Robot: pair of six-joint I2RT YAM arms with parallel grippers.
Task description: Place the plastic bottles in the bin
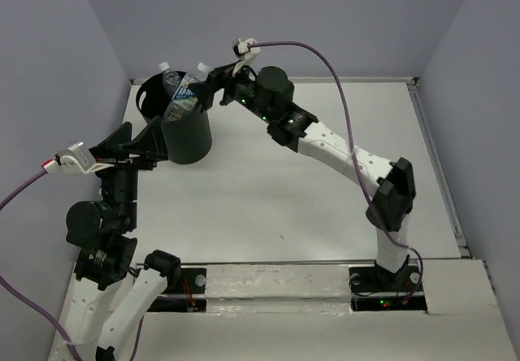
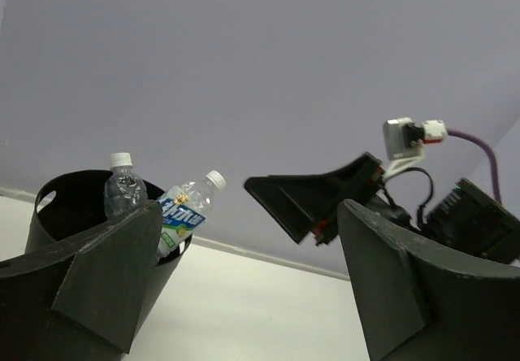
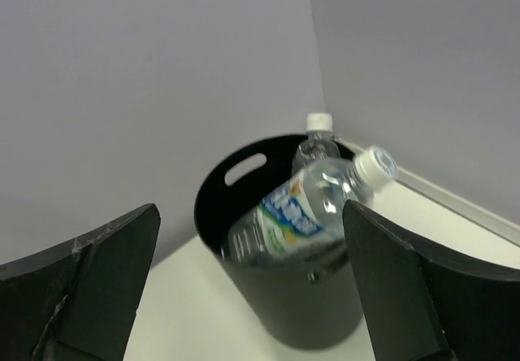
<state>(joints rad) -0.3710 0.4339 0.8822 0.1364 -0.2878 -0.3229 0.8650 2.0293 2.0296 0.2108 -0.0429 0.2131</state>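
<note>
The black bin (image 1: 188, 137) stands at the far left of the table. Two clear plastic bottles poke out of it. One stands upright with a white cap (image 2: 125, 189). The other, with a blue-white label (image 1: 182, 94), leans across the rim with its cap outward (image 3: 302, 213). My right gripper (image 1: 214, 84) hovers open just right of the bin's top, nothing between its fingers (image 3: 410, 284). On the near side of the bin, my left gripper (image 1: 149, 145) is open and empty too. The bin's rim (image 2: 57, 184) shows past its left finger (image 2: 104, 276).
White table top (image 1: 292, 182) with a raised edge at the right (image 1: 435, 162); lilac walls close behind and at both sides. The right gripper (image 2: 313, 202) and its camera cable hang in the left wrist view. The bin has a handle slot (image 3: 245, 168).
</note>
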